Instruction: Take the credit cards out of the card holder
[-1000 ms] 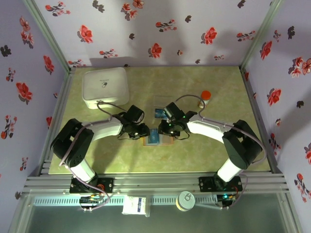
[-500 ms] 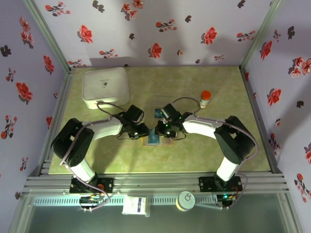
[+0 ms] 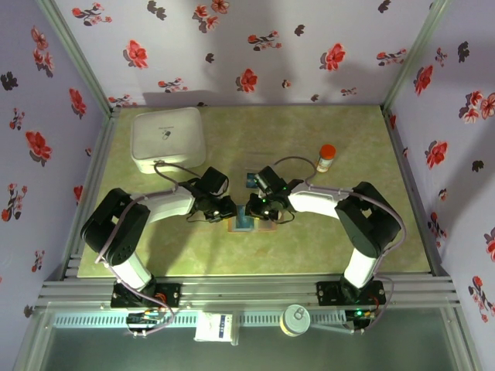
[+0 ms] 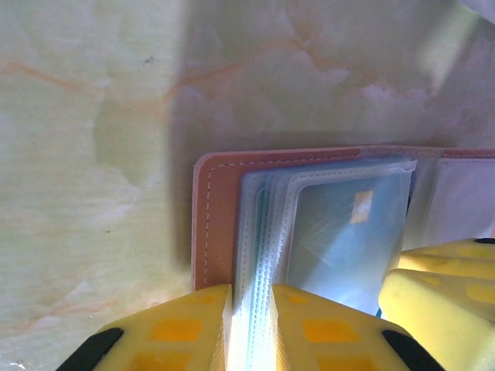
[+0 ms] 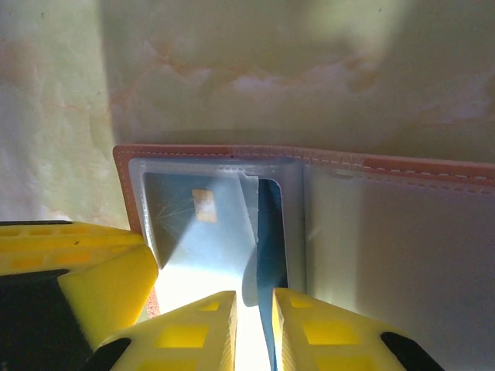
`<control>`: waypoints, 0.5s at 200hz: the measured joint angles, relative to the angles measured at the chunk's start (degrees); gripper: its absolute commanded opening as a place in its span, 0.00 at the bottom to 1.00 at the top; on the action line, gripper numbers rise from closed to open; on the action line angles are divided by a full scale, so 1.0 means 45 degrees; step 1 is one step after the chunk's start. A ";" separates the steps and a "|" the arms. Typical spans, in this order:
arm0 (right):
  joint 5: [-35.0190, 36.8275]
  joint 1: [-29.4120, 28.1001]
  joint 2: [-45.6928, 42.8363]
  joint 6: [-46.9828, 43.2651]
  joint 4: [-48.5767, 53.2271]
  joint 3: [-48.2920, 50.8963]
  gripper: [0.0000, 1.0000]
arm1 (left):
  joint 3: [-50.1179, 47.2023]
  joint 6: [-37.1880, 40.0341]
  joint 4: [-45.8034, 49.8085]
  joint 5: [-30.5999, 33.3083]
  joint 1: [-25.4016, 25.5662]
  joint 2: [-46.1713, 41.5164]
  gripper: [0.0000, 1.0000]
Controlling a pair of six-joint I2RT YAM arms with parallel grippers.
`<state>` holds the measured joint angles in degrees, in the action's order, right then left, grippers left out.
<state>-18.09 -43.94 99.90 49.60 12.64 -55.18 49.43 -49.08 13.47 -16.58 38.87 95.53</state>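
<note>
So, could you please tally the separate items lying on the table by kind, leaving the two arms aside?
White box: 1
Red-capped bottle: 1
Card holder: 1
Small blue flat item just beyond the holder, too small to identify: 1
Total: 4

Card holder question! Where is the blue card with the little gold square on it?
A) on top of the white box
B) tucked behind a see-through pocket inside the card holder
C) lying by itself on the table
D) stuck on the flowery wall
B: the left wrist view shows the blue card sitting behind a clear sleeve of the open card holder.
</note>
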 measured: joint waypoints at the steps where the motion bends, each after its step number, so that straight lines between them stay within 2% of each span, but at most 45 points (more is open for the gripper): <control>1: 0.0000 0.0000 0.0000 0.0000 0.0000 0.0000 0.22 | 0.0000 0.0000 0.0000 0.0000 0.0000 0.0000 0.20; 100: 0.0738 -0.0024 -0.0257 -0.0257 0.0923 -0.0199 0.24 | -0.0024 0.0000 -0.0010 -0.0039 -0.0058 0.0000 0.20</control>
<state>-14.76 -44.05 98.74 48.45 16.80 -56.07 49.32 -49.08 13.43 -16.75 38.61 95.53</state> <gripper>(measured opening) 0.234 0.202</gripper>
